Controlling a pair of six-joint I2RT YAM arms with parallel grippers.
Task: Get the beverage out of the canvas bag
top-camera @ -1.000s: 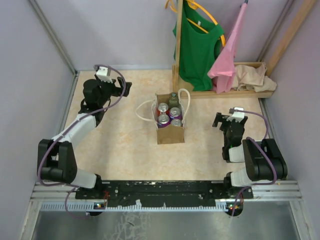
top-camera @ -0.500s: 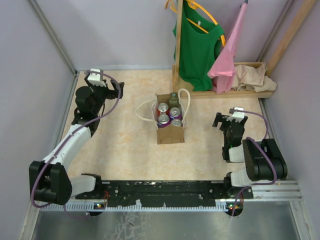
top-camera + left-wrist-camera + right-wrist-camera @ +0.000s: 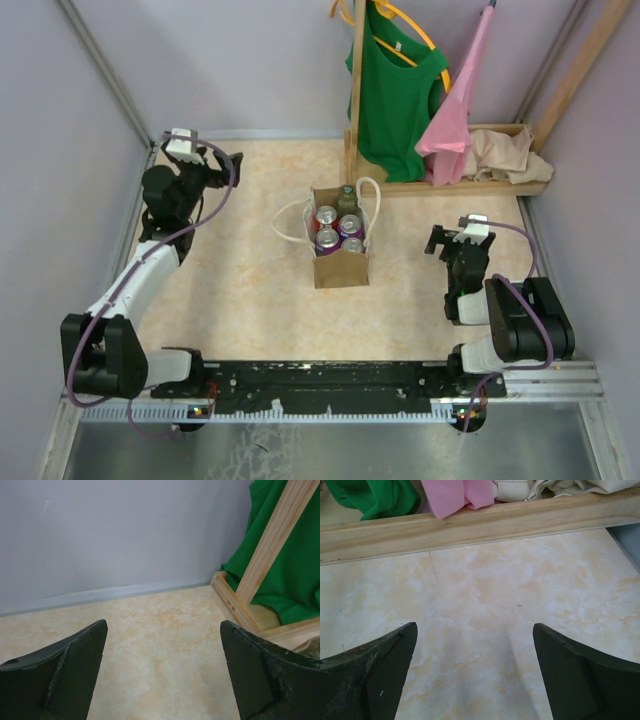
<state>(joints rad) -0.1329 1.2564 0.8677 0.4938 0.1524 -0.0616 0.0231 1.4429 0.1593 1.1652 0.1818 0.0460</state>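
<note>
The tan canvas bag (image 3: 340, 268) stands upright mid-table, its white rope handles (image 3: 372, 190) loose at the sides. Inside it are several beverage cans (image 3: 326, 216) and a dark bottle (image 3: 347, 199), tops showing. My left gripper (image 3: 222, 170) is far to the bag's left near the back-left corner, open and empty; in the left wrist view (image 3: 164, 630) only bare table lies between its fingers. My right gripper (image 3: 436, 242) rests low to the bag's right, open and empty (image 3: 475, 630). A bit of the bag is at the right edge of the left wrist view.
A wooden rack (image 3: 450, 187) stands at the back right with a green shirt (image 3: 395, 90), a pink garment (image 3: 455, 120) and a beige cloth heap (image 3: 505, 155). Its base (image 3: 470, 527) lies just ahead of the right gripper. Grey walls (image 3: 125, 535) close in behind and to the left.
My left arm has swung left and back toward the far-left corner, away from the bag, with its gripper still open. The right arm and the bag have not moved.
</note>
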